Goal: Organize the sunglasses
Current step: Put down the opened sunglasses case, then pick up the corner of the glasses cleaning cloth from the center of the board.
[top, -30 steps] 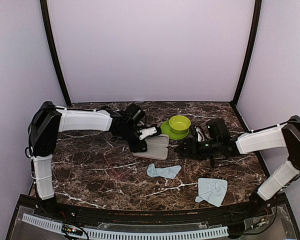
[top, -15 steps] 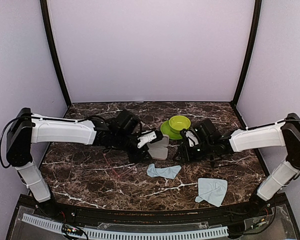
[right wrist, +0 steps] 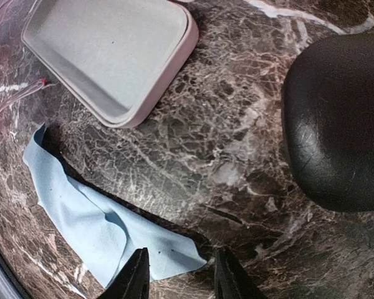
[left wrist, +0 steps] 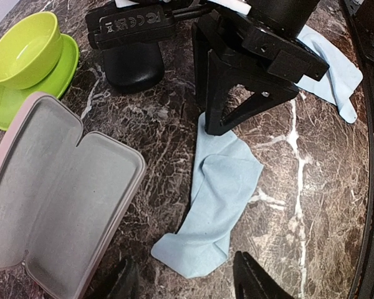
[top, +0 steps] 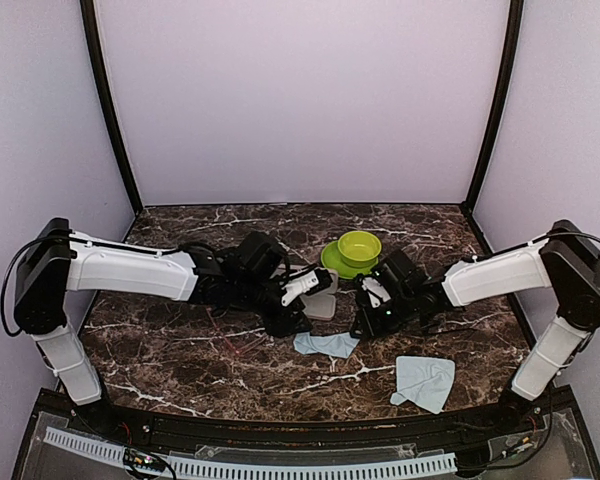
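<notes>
Sunglasses [right wrist: 17, 96], seemingly red-framed, lie on marble table [top: 180, 370].

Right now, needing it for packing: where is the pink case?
Left wrist view: the pink case lies open at left, below the green bowl, blue cloth to its right.

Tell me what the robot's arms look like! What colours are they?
They match. The left arm and right arm have smooth white shells with chunky black joints. Their fingers are black and angular. Thin black cables loop beside the left shoulder. Tiny white printed marks sit on the right arm's black wrist block.
</notes>
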Motion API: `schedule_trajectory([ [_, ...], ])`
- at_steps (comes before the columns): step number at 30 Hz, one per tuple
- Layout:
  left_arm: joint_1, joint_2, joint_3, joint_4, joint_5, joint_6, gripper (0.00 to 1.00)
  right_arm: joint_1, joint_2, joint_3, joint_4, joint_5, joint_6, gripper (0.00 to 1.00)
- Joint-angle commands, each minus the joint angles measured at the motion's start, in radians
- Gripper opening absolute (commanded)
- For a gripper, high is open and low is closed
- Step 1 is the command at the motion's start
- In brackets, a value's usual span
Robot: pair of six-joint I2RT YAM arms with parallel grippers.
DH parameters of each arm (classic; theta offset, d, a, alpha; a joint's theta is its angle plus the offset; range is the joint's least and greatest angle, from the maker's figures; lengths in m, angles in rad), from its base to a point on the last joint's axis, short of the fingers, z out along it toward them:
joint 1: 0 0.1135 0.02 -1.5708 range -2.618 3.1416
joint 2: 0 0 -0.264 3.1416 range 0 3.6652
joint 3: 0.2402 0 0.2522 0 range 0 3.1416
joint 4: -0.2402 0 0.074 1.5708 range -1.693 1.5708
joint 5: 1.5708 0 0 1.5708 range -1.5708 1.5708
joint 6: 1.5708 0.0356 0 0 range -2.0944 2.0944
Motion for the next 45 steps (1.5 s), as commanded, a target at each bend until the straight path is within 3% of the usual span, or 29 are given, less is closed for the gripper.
schedule_trajectory([
  [1, -0.015, 0.016, -0.018, 0.026, 0.004, -0.023, 0.54, 0.019, 0.023, 0.016, -0.009, 0.042, -0.021, 0.34],
  [17, -0.041, 0.135, 0.033, 0.131, 0.084, 0.001, 0.50, 0.042, 0.003, 0.006, 0.004, 0.097, -0.036, 0.00],
  [34, -0.043, 0.306, 0.170, 0.190, 0.166, -0.034, 0.39, 0.026, -0.049, -0.064, 0.098, 0.018, 0.019, 0.00],
  [45, -0.043, 0.342, 0.172, 0.219, 0.194, -0.059, 0.25, 0.013, -0.050, -0.086, 0.112, 0.006, 0.022, 0.00],
])
